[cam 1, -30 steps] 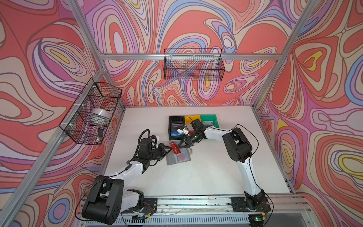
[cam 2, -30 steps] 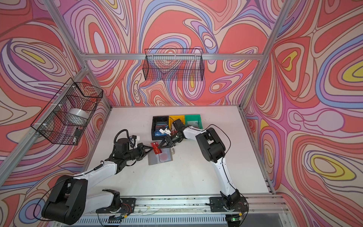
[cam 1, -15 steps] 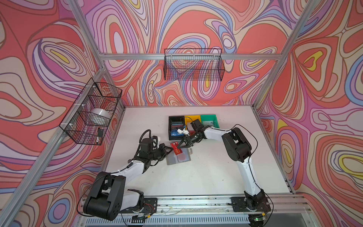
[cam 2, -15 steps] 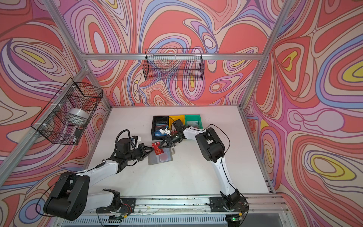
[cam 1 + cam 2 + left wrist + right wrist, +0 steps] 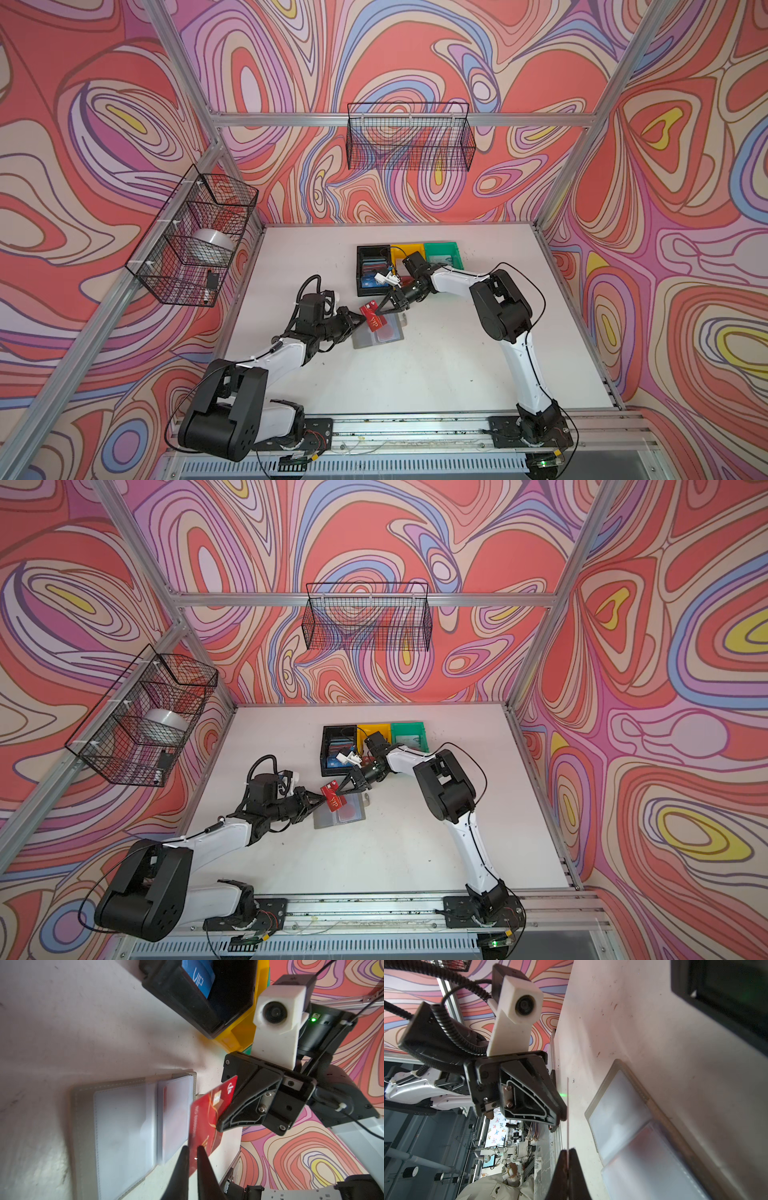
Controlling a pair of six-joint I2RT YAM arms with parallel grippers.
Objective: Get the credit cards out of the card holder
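Red card point(image 5: 374, 319), glossy, thin and stiff, hangs above the open grey stitched card holder point(image 5: 362, 340) near the middle of the table point(image 5: 415, 374). The right gripper point(image 5: 568, 1150) pinches the card's edge. The left gripper point(image 5: 193, 1150) has its fingers barely apart, grip unclear. Best to widen the left fully before the right pulls away, lest the card twist.

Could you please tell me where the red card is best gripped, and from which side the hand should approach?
Pinch the red card across its two flat faces near one end, coming in edge-on along its plane. It is thin and raised off the table, so both faces are free; the right hand is shut on it just so.
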